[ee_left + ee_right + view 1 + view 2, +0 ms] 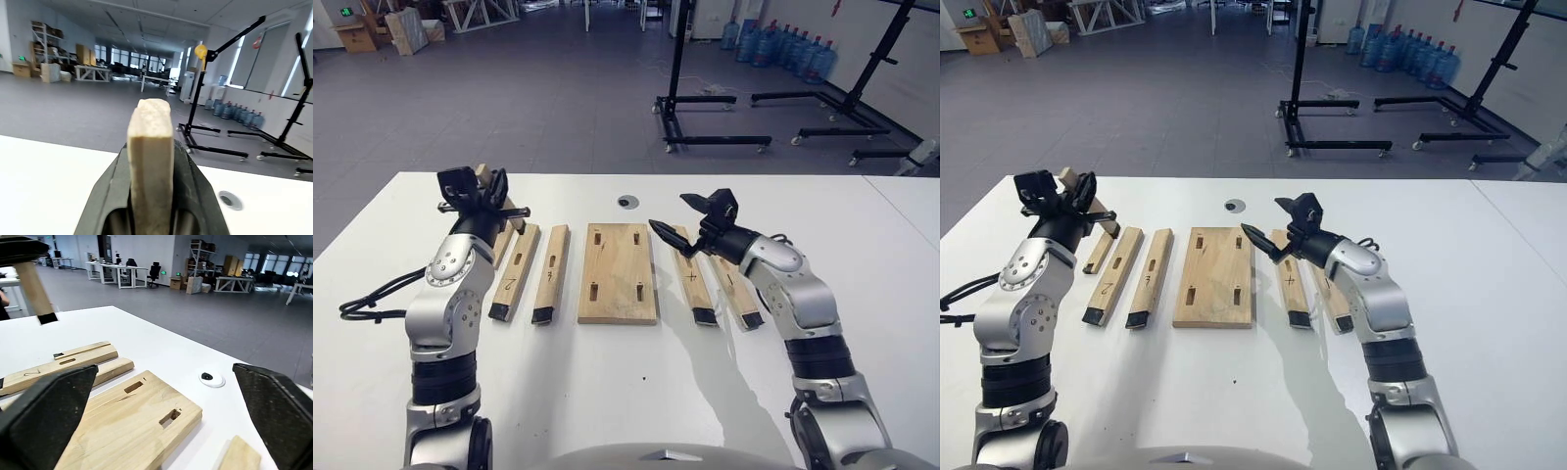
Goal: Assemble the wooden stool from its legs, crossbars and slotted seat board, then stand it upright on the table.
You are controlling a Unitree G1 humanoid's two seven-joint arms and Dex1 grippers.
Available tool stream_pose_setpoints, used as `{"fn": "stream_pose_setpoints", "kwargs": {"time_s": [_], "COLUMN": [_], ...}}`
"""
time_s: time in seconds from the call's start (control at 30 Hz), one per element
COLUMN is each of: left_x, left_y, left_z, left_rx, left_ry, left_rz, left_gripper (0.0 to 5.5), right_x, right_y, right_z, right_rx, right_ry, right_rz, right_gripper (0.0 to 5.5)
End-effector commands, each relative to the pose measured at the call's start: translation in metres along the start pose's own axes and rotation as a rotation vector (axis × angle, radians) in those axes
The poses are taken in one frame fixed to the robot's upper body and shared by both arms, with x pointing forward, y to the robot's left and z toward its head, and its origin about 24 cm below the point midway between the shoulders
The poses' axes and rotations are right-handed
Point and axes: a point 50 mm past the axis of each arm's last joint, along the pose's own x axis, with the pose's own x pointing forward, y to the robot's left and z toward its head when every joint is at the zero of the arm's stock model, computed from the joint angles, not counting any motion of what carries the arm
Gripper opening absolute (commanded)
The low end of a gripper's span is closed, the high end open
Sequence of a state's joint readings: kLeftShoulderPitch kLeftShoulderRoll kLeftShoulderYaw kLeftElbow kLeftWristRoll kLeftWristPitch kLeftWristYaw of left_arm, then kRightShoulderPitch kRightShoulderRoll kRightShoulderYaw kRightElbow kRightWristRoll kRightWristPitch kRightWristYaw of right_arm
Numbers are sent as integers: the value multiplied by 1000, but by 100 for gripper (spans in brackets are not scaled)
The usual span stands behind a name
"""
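Observation:
The slotted seat board (619,271) lies flat at the table's middle. Two long legs (514,272) (551,274) lie to its left and two more (693,276) (734,289) to its right. My left gripper (475,191) hovers over the table's back left, shut on a wooden crossbar (149,161) that slants down toward the table (1092,208). A short piece (1099,253) lies beneath that arm. My right gripper (673,212) hangs open just above the far ends of the right-hand legs, beside the board's right edge, with nothing between its fingers (44,416).
A round cable grommet (627,201) sits in the white table (862,225) behind the board. A black cable (372,294) loops at the left edge. Bare table surface stretches along the front and far right.

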State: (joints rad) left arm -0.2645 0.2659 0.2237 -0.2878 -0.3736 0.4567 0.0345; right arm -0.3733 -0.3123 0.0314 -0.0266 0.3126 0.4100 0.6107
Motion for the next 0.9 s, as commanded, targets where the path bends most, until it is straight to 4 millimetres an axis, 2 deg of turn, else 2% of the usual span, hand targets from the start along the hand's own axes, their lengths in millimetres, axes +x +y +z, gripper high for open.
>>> {"fn": "stream_pose_setpoints", "kwargs": {"time_s": [0.03, 0.2, 0.43, 0.9], "left_x": [-2, 3, 7, 10], "left_y": [15, 20, 26, 24], "left_z": [-21, -50, -73, -93], "left_rx": [30, 4, -18, 1], "left_ry": [33, 77, 94, 112], "left_rz": [32, -6, -11, -50], "left_gripper": [39, 39, 39, 39], "right_x": [3, -1, 2, 4], "right_y": [3, -1, 1, 4], "right_z": [-6, -5, -6, -10], "right_rx": [23, 46, 50, 50], "right_ry": [21, 3, 0, 5], "right_rz": [-28, -86, -80, -71], "right_gripper": [540, 540, 540, 540]}}
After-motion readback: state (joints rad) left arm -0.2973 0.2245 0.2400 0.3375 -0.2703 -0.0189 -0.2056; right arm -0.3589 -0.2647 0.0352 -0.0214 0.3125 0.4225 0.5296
